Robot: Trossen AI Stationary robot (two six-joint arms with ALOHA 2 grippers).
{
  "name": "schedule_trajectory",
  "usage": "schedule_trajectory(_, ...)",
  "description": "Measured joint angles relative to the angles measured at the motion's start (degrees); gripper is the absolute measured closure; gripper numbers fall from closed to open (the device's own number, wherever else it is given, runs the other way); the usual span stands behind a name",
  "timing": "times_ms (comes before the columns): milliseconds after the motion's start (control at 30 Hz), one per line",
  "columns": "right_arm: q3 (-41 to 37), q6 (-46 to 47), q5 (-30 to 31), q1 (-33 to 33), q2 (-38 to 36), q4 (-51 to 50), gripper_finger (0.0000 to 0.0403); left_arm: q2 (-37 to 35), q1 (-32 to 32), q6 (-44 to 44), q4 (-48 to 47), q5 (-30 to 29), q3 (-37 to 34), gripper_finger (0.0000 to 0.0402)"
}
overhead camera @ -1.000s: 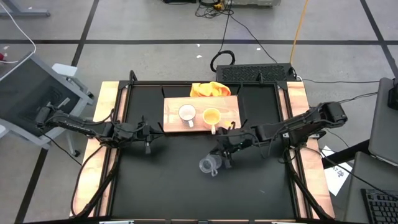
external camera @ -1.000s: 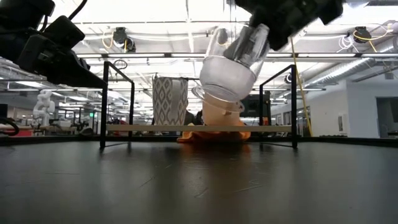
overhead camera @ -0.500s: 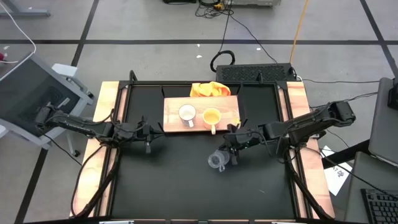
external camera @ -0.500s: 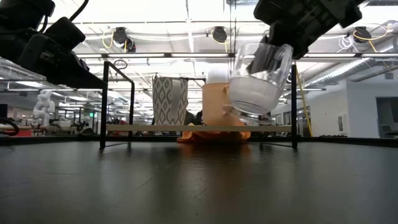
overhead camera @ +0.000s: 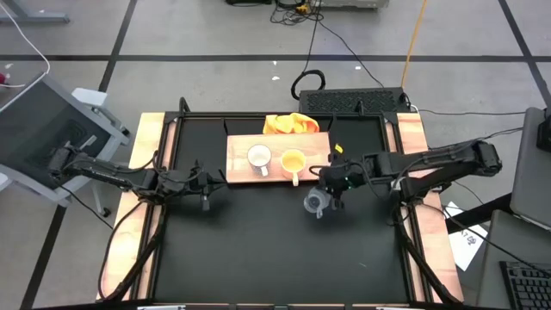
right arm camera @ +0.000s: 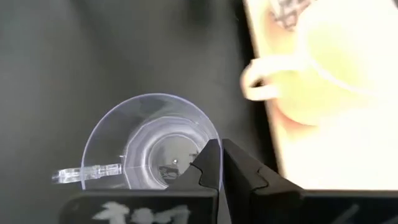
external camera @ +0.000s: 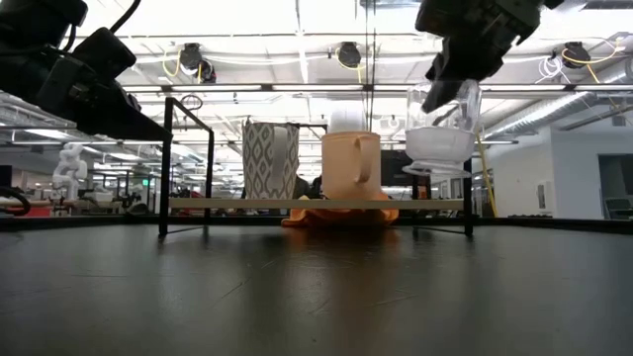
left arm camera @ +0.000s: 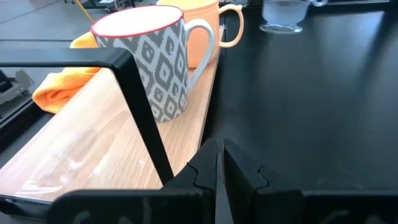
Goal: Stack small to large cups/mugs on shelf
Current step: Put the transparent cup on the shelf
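Note:
The light-wood shelf (overhead camera: 280, 143) stands on black legs at the table's far middle. A white patterned mug (overhead camera: 258, 157) (left arm camera: 152, 59) and an orange-yellow mug (overhead camera: 293, 161) (external camera: 348, 163) stand upright on it. My right gripper (overhead camera: 332, 189) is shut on the clear glass cup (overhead camera: 315, 203) (external camera: 440, 133), in the air just near and right of the orange mug. My left gripper (overhead camera: 207, 186) (left arm camera: 219, 163) is shut and hovers near the shelf's left end, touching nothing. My right gripper pinches the glass cup's rim (right arm camera: 210, 138) between its two fingers, on the side opposite the cup's handle (right arm camera: 81, 173). It comes from above, pointing down. The cup hangs lifted clear of the table, upright with its mouth up, at about shelf height.
An orange cloth (overhead camera: 290, 124) lies behind the shelf at the table's far edge. The shelf's black frame posts (external camera: 166, 163) rise at its ends. Bare black table (overhead camera: 258, 250) spreads on the near side. The board's right end (overhead camera: 320, 148) is bare.
My right gripper has carried the glass cup from the table's middle toward the far right, up to the shelf's near right side. The cup was tilted a little a second ago and has swung upright. The gripper has stayed shut on it.

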Motion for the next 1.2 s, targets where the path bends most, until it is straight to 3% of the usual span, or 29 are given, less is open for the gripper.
schedule_trajectory(200, 3.2, -7.1, -0.6, -3.1, 0.0, -5.3, 0.0403, 0.0, 0.0, -0.2, 0.1, -0.3, 0.0, 0.0376)
schedule_trajectory(700, 3.5, -17.4, -4.6, -13.9, 1.1, -5.0, 0.0403, 0.0, 0.0, -0.2, 0.5, -1.6, 0.0, 0.0376)
schedule_trajectory(1200, 11.4, -25.7, -6.2, -20.4, 8.9, -11.1, 0.0403, 0.0, 0.0, 0.8, 1.7, -1.7, 0.0, 0.0376)
